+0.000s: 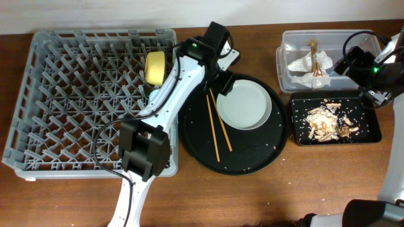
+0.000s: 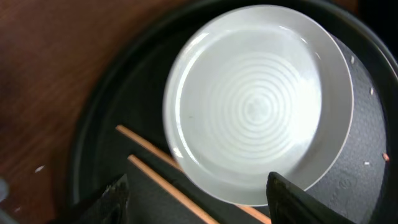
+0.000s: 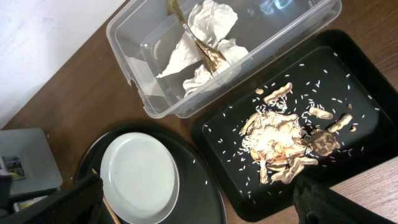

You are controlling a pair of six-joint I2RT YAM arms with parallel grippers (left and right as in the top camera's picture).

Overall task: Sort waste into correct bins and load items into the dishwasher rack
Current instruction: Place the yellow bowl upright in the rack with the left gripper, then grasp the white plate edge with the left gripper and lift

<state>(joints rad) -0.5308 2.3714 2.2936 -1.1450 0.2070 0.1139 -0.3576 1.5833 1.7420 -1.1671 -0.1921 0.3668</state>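
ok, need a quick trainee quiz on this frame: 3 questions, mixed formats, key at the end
1. True or false: the yellow bowl sits in the dishwasher rack.
2. Where do the chopsticks lie? A: in the dishwasher rack. B: on the round black tray. C: on the bare table.
3. Fill in: the food scraps lie in the ____.

Key: 1 true; 2 B; 3 shallow black tray.
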